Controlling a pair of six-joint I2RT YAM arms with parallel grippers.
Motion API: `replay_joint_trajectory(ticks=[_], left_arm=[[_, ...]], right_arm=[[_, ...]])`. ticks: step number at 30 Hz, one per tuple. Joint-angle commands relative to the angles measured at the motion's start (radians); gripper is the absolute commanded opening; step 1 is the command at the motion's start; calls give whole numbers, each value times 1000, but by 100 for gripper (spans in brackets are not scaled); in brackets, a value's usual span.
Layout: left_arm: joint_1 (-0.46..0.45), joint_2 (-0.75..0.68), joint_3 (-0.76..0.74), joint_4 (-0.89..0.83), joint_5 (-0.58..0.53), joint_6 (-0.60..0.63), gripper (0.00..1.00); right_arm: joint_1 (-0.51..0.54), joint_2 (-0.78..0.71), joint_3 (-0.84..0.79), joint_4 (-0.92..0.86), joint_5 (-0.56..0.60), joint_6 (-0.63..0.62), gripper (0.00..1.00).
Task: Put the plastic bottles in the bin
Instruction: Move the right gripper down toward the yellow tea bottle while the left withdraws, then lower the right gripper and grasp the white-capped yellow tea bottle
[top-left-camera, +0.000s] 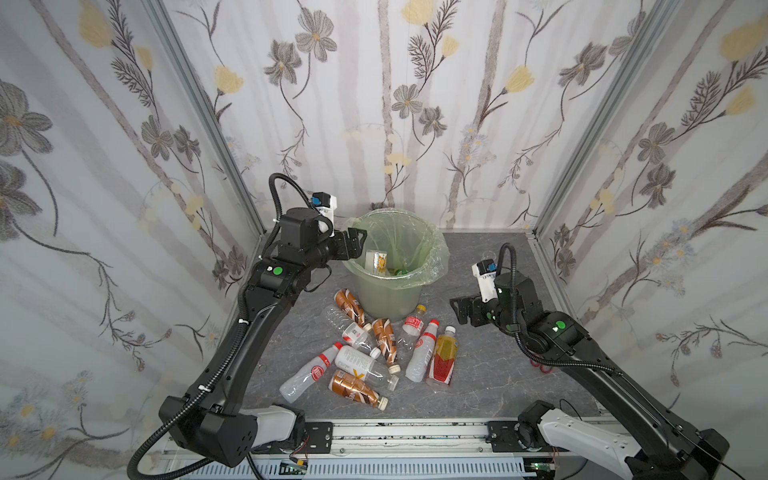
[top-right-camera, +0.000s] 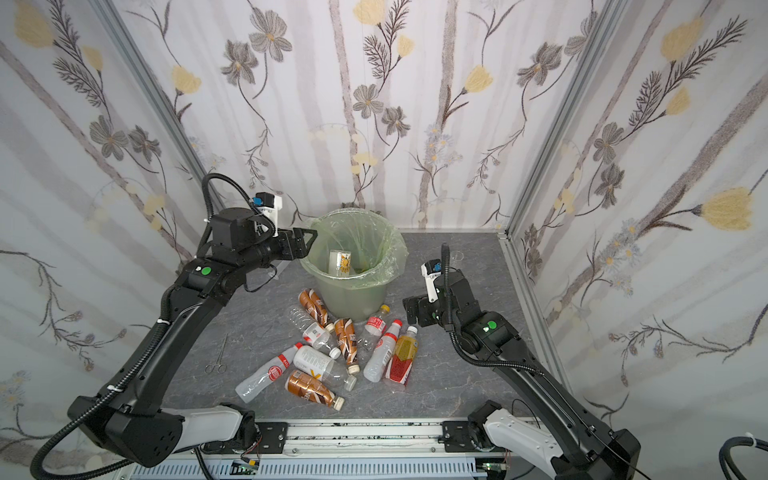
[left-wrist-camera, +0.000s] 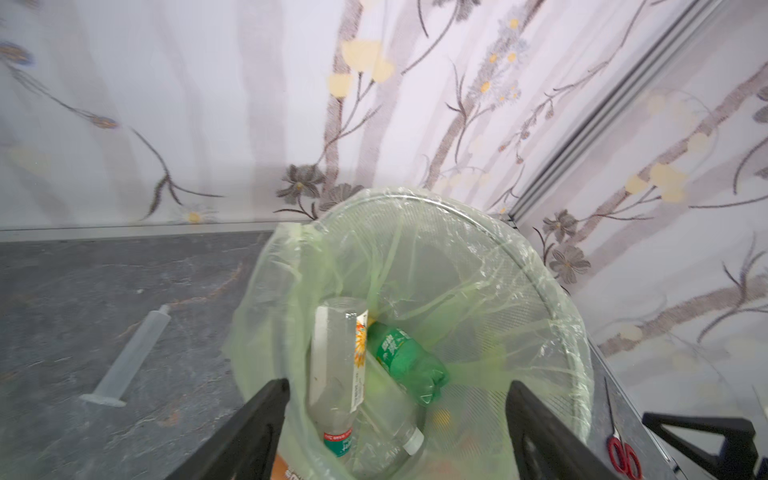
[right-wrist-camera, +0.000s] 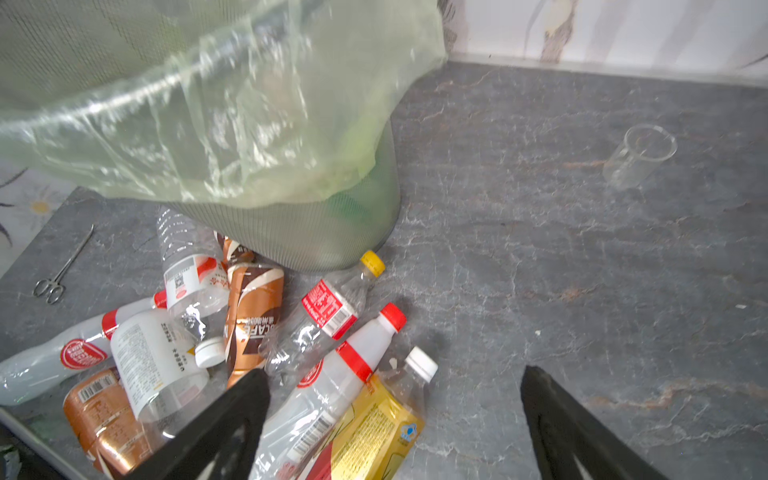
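Well, flat bottle stands nearly upright in the bin, base up — left gripper gaping, empty; right gripper too.

Both arms are matte black. The left arm and right arm each start in a white shoulder casing, carry a round green sticker, and trail a ribbed black cable fastened with white zip ties. A white camera block with a blue patch tops the left hand and right hand, both black with triangular cut-outs.
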Motion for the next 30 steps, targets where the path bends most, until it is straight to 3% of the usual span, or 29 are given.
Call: replay_joint_trajectory(ticks=[1,7,16,30], left_arm=[[53,-20,-33,8,-95,-15,86],[189,-115,-147,21,-114,-26,89],[302,-163,-367,82,-100,-22,94],[369,-207,-503,126,-83,7,99]], right_arm=[[29,6,-33,-32,15,95,95],[49,26,-103,-60,6,207,95],[88,55,-242,11,-18,374,94],[138,160,-286,106,-59,450,91]])
